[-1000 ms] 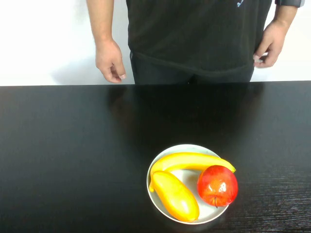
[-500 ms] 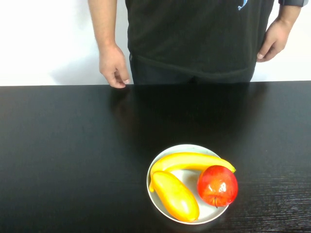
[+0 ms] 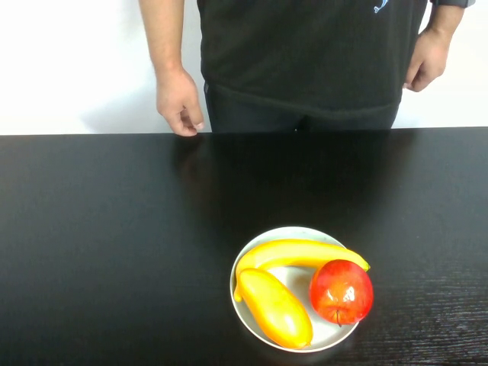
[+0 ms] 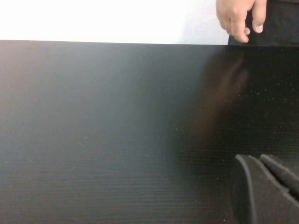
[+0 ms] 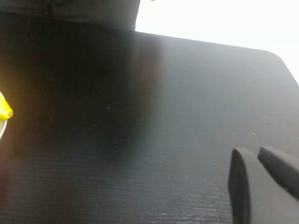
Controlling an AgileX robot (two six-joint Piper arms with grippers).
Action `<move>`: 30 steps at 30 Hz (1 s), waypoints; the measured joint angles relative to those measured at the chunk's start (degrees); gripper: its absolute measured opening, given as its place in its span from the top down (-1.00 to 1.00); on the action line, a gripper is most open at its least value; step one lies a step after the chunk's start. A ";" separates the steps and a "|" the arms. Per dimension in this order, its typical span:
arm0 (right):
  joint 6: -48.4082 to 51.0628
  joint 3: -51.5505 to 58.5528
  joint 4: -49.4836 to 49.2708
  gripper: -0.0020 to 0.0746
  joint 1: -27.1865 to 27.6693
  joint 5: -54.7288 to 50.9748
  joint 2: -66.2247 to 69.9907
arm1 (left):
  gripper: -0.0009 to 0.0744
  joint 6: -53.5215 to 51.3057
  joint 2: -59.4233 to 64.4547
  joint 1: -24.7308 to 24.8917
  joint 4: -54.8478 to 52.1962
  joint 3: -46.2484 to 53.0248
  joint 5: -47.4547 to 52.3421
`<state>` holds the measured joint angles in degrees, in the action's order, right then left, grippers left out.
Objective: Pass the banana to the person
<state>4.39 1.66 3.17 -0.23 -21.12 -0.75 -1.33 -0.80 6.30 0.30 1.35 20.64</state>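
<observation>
The banana, long, yellow and curved, lies on a white plate near the table's front edge, right of centre. Its greenish tip shows at the edge of the right wrist view. The person, in a black shirt, stands behind the far edge, with one hand hanging by the table edge; that hand also shows in the left wrist view. My left gripper and right gripper show only in their wrist views, fingers together and empty, high over bare table, away from the plate.
A yellow-orange oval fruit and a red apple share the plate, touching the banana. The black table spans the view. Its far right corner shows in the right wrist view.
The person's left-side hand dropped slightly toward the table's far edge, and the other hand rose to the hip. The fruit and both grippers have not moved.
</observation>
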 joint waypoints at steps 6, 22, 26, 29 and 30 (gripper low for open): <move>0.00 0.00 0.00 0.97 0.00 0.00 0.00 | 0.99 0.00 0.00 0.00 0.00 0.00 0.00; -3.24 0.08 -17.82 0.97 0.00 24.54 0.00 | 0.99 0.00 0.00 0.00 0.00 0.00 0.00; -4.39 0.08 -24.67 0.97 0.00 26.84 0.00 | 0.99 0.00 0.00 0.00 0.00 0.00 0.00; -4.39 0.08 -26.59 0.97 0.00 25.85 0.00 | 0.99 0.00 0.00 0.00 0.00 0.00 0.00; -4.39 -2.75 -27.99 0.96 0.30 23.78 0.20 | 0.99 0.00 0.00 0.00 0.00 0.00 0.00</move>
<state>0.00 -1.10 -24.82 0.06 2.65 -0.55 -1.33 -0.80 6.30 0.30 1.35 20.64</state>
